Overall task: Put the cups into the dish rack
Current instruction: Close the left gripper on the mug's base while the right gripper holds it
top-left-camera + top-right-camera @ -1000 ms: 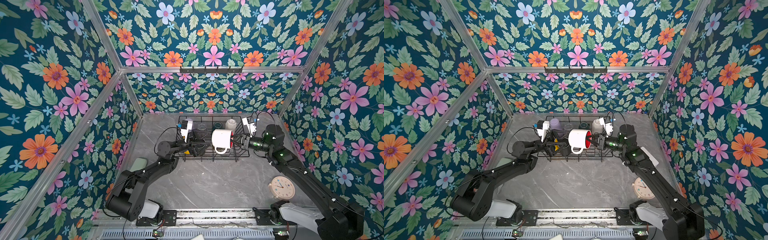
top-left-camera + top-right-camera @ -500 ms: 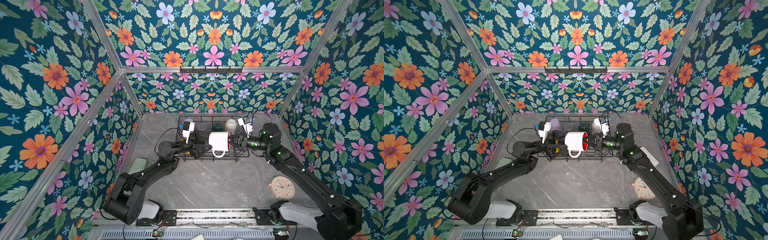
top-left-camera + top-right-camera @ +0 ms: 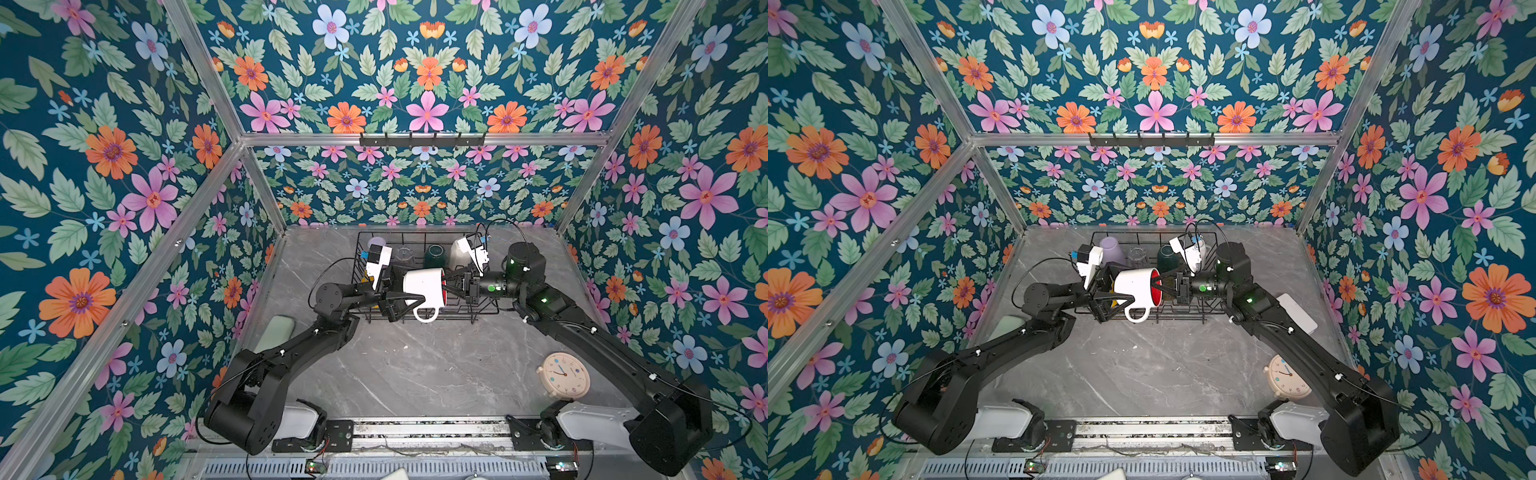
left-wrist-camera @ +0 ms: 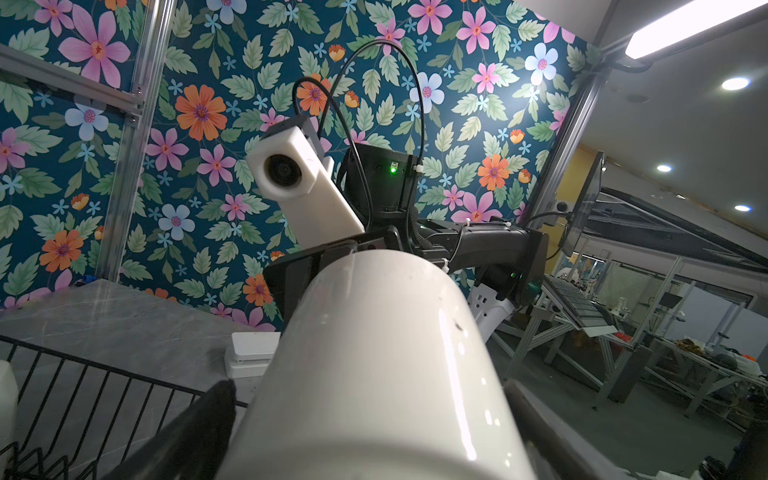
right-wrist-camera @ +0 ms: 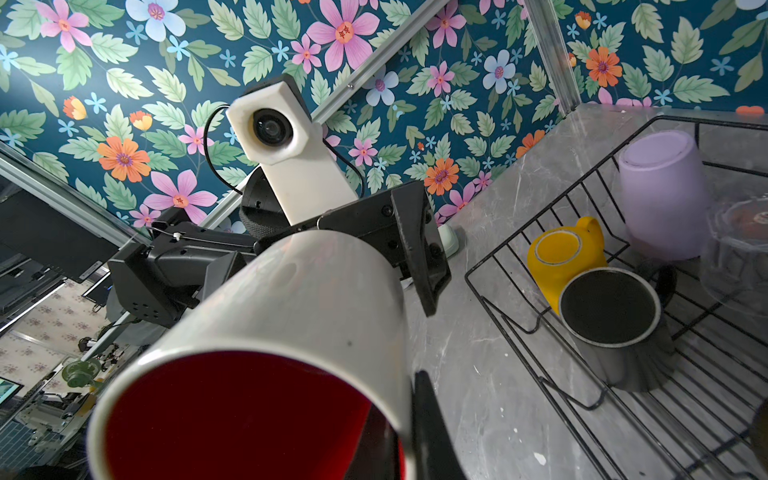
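**A:** Left pincer [image 3: 405, 303] status?

**B:** We find it spread, flanking the base of the red-lined white mug [image 3: 422, 284]. The mug lies sideways in the air at the front of the dish rack [image 3: 419, 234].

**A:** Right pincer [image 3: 448, 284]?

**B:** Pressed together, pinching the mug's rim. We cannot read the clock [image 3: 564, 376] dial: too small.

Mug [image 3: 422, 286] leftward, now w/in left gripper [image 3: 409, 298].

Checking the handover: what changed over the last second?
The right gripper, shut on the red-lined white mug, carried it toward the left gripper until its base sat between those open fingers. Nothing was let go. The left gripper stayed open; the dish rack stayed put.
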`<state>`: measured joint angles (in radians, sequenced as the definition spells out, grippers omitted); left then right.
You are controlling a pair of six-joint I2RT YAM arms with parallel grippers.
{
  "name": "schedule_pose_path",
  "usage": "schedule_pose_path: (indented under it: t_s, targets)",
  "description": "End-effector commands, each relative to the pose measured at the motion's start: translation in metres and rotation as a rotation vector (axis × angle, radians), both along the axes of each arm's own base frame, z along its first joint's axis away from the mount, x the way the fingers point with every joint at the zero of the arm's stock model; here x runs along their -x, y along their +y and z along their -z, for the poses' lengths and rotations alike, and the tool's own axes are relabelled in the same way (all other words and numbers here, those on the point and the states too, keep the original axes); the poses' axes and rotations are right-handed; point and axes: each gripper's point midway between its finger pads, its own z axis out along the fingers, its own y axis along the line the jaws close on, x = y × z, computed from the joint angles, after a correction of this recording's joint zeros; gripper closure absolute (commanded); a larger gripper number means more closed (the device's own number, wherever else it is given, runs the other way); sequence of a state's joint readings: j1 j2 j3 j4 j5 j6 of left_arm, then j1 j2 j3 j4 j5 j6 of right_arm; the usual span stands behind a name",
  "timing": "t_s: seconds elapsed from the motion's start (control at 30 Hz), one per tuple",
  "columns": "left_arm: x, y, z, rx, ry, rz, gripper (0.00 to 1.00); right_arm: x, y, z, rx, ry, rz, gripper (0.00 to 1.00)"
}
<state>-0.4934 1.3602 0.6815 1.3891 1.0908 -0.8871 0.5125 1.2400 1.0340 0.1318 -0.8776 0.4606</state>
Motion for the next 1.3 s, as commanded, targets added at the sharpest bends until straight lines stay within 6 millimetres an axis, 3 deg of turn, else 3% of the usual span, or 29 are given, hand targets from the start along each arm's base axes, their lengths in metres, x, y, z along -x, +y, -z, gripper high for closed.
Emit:
schedule_pose_path:
  t_s: [0.0, 0.37, 0.67, 0.83, 0.9, 1.1, 1.27]
  targets:
    - [0.002, -0.001, -0.002, 0.001, -0.023, 0.002, 0.00, 0.003, 0.006, -0.025, -0.059, -0.110, -0.034, 1.00]
    - [0.009, -0.003, -0.005, 0.005, -0.035, 0.018, 0.01, 0.000, 0.025, -0.022, -0.063, -0.106, -0.084, 1.00]
    - [0.016, -0.003, -0.007, 0.001, -0.049, 0.042, 0.17, -0.003, 0.029, -0.018, -0.063, -0.091, -0.081, 1.00]
    - [0.019, -0.003, -0.009, -0.002, -0.058, 0.052, 0.30, -0.007, 0.029, -0.017, -0.062, -0.076, -0.063, 1.00]
    - [0.019, -0.003, -0.010, -0.001, -0.062, 0.051, 0.37, -0.009, 0.029, -0.017, -0.058, -0.073, -0.048, 0.95]
    - [0.021, -0.002, -0.013, -0.010, -0.077, 0.044, 0.74, -0.017, 0.024, -0.015, -0.041, -0.054, 0.026, 0.78]
    - [0.013, -0.003, -0.014, -0.047, -0.094, -0.023, 0.97, -0.021, 0.013, -0.012, -0.014, -0.039, 0.099, 0.55]
